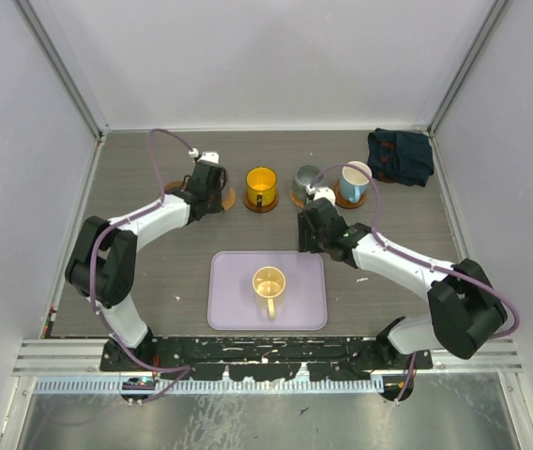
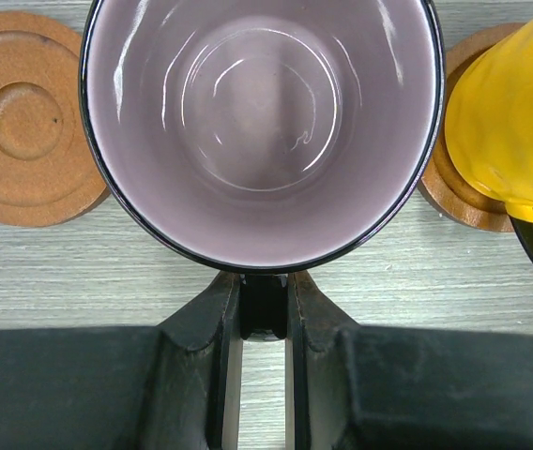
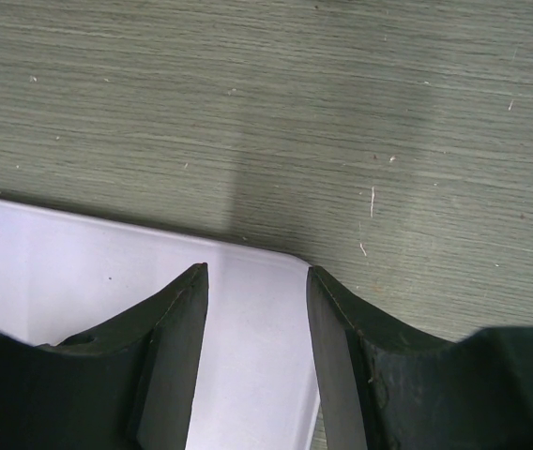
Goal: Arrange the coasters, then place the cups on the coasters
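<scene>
My left gripper (image 2: 264,298) is shut on the dark handle of the purplish-grey cup (image 2: 262,122), which stands upright between a bare coaster (image 2: 24,117) on its left and the yellow-orange cup (image 2: 510,112) on its own coaster (image 2: 449,192) on its right. In the top view this gripper (image 1: 208,183) hides the purplish cup, and a coaster edge (image 1: 229,199) peeks out beside it. A grey-green cup (image 1: 307,178) and a light blue cup (image 1: 355,180) each sit on a coaster. A cream cup (image 1: 268,282) stands on the lavender tray (image 1: 234,309). My right gripper (image 3: 257,281) is open and empty over the tray's far right corner (image 3: 276,267).
A dark folded cloth (image 1: 400,156) lies at the back right corner. White walls enclose the table on three sides. The right arm (image 1: 388,258) stretches across the table right of the tray.
</scene>
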You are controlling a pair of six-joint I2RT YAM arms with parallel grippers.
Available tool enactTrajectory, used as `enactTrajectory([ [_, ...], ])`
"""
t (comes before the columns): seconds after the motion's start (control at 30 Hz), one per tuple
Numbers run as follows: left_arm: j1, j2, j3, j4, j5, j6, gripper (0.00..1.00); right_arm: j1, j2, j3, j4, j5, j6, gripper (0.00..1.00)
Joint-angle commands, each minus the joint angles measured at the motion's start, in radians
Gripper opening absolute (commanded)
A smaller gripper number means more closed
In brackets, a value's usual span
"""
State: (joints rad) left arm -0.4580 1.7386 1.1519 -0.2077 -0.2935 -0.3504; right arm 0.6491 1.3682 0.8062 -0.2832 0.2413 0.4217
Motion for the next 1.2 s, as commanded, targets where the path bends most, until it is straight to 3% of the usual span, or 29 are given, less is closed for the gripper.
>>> enactTrajectory([
  [0.0,-0.001,-0.078,0.013,0.127,-0.039,0.011,0.0,0.006,0.006,0.017,0.044,-0.002,0.003,0.51],
  [1.17,-0.002,-0.01,0.025,0.059,0.02,-0.021,0.0,0.005,0.002,0.012,0.043,-0.002,0.009,0.51],
])
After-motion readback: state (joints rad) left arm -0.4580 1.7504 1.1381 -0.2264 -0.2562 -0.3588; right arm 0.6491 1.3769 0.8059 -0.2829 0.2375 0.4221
